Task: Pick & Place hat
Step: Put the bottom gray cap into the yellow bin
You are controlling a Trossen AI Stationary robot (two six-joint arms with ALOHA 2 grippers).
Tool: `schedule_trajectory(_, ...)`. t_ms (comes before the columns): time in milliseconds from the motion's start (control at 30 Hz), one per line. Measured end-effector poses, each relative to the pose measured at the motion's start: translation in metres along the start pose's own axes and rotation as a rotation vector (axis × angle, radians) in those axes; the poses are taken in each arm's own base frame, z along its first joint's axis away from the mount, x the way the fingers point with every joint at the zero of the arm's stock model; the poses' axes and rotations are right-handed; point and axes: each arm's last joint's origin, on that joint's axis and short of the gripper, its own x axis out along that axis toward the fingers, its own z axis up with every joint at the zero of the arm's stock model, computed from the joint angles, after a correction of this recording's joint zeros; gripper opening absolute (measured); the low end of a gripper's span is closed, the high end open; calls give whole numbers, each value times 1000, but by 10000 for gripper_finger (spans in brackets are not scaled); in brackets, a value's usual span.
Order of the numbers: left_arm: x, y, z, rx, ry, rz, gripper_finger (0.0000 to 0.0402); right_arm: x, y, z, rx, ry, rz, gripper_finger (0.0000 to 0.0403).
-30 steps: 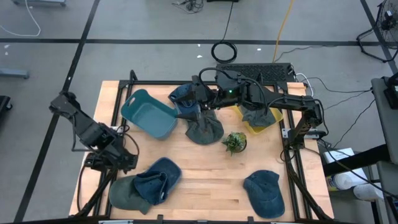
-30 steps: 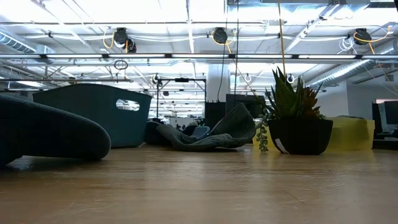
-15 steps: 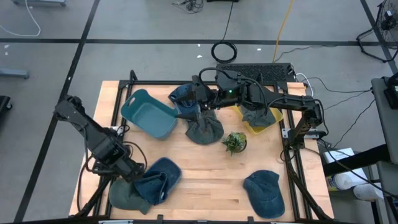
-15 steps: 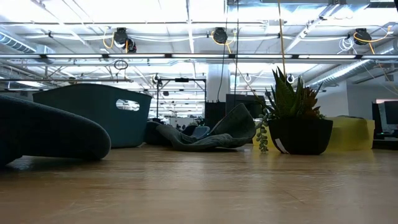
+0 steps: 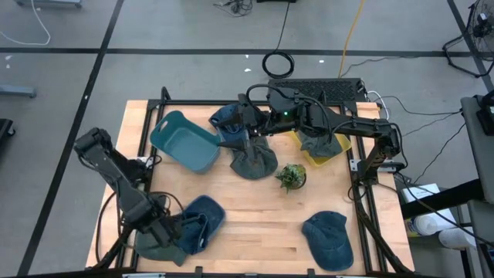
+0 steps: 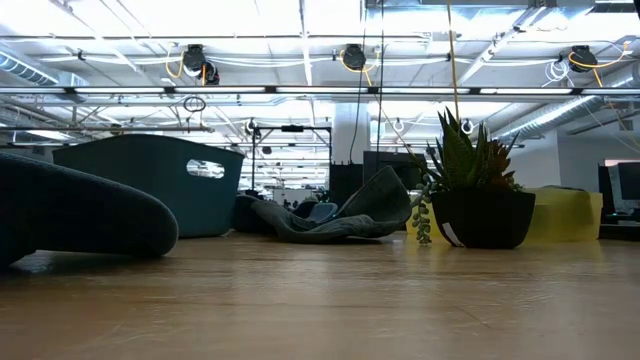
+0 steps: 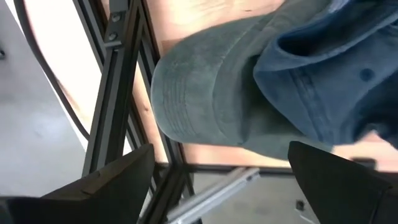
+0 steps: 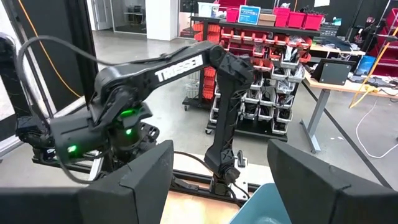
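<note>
Six hats [image 5: 328, 240]; two bins [image 5: 185, 141]; one plant [image 5: 292, 177]

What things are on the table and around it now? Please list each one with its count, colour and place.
blue caps: three, blue; one at the near left over the green cap, one at the near right, one at the far edge.
green cap: one, dull green, near left corner, partly under a blue cap.
grey-green cap: one, table middle, beside the plant.
teal bin: one, far left, upright.
yellow bin: one, far right, cloth inside.
plant: one, green, dark pot, middle.
table: one, light wood.
left gripper: jaws open, over the near left caps.
right gripper: jaws open, far middle.
</note>
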Motion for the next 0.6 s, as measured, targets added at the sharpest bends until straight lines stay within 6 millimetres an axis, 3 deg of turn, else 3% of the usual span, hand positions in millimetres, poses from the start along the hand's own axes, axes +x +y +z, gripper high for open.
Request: schedule_trajectory(600,63,-44,-18,162,-124,146,379,0,0,0,0,2,0,247)
